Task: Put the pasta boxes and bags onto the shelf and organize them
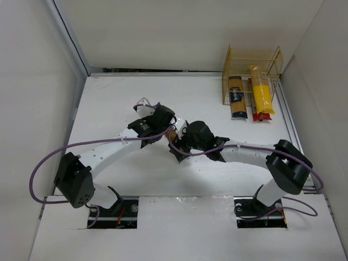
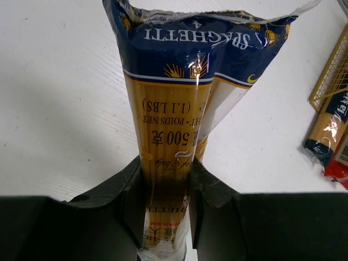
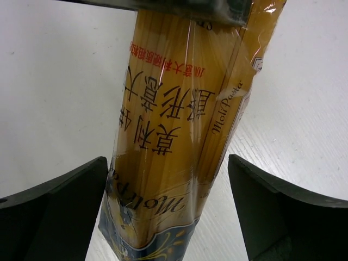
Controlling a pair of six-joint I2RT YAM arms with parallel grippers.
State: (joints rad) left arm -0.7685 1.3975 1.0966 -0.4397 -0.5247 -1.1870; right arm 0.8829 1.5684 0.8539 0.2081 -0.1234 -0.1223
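Observation:
A tan spaghetti bag with dark-blue ends (image 2: pixel 174 109) is held between my arms over the middle of the table. Only a sliver of it shows in the top view (image 1: pixel 172 132). My left gripper (image 2: pixel 166 185) is shut on its middle. It sits mid-table in the top view (image 1: pixel 162 120). My right gripper (image 3: pixel 168 185) is open around the same bag (image 3: pixel 179 136). Its left finger is close beside the bag and its right finger (image 3: pixel 277 212) stands apart. The yellow wire shelf (image 1: pixel 253 60) holds a dark-blue-and-tan pack (image 1: pixel 236 98) and a yellow bag (image 1: pixel 261 95), with a red pack's end (image 1: pixel 260 117) showing below the yellow bag.
The shelf stands at the far right corner, against the right wall. White walls close in the table on the left, back and right. The left wrist view shows the shelf's edge (image 2: pixel 331 76), the dark-blue pack's end (image 2: pixel 326 130) and the red pack (image 2: pixel 340 163) at right.

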